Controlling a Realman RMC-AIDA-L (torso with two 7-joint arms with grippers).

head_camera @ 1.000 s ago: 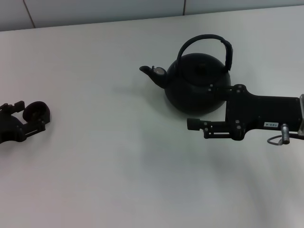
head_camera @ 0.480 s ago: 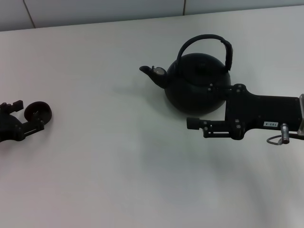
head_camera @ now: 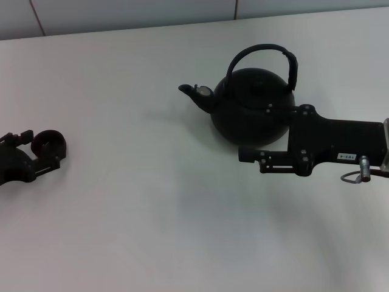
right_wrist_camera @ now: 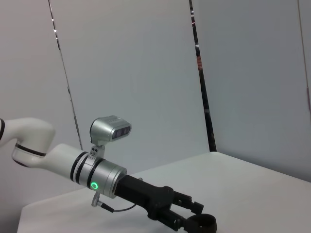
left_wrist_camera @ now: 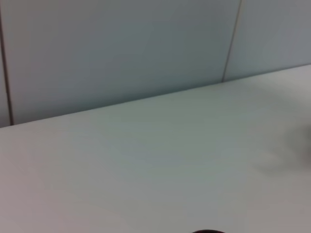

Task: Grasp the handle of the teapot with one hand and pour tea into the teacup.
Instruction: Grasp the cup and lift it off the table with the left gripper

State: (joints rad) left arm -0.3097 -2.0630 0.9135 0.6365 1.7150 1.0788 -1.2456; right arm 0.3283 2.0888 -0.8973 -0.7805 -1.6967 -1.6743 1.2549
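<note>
The matte black teapot point(head_camera: 243, 112) stands upright on the white table at the back right, with its spout point(head_camera: 194, 92) pointing left. Its arched handle point(head_camera: 261, 50) loops over the lid, untouched. My right gripper point(head_camera: 255, 132) comes in from the right, level with the pot's near side. It is open: one finger point(head_camera: 250, 156) shows in front of the pot and the other overlaps its body. At the far left my left gripper point(head_camera: 37, 151) is shut on the small dark teacup point(head_camera: 50, 142). The right wrist view shows that left gripper point(right_wrist_camera: 187, 218) with the teacup point(right_wrist_camera: 203, 224).
The white table point(head_camera: 152, 207) runs back to a pale panelled wall point(head_camera: 121, 12). The left wrist view shows only table, wall and a dark sliver at its lower edge.
My right gripper has barely moved. The left gripper and the teacup shifted and tilted a little. The teapot has not moved.
</note>
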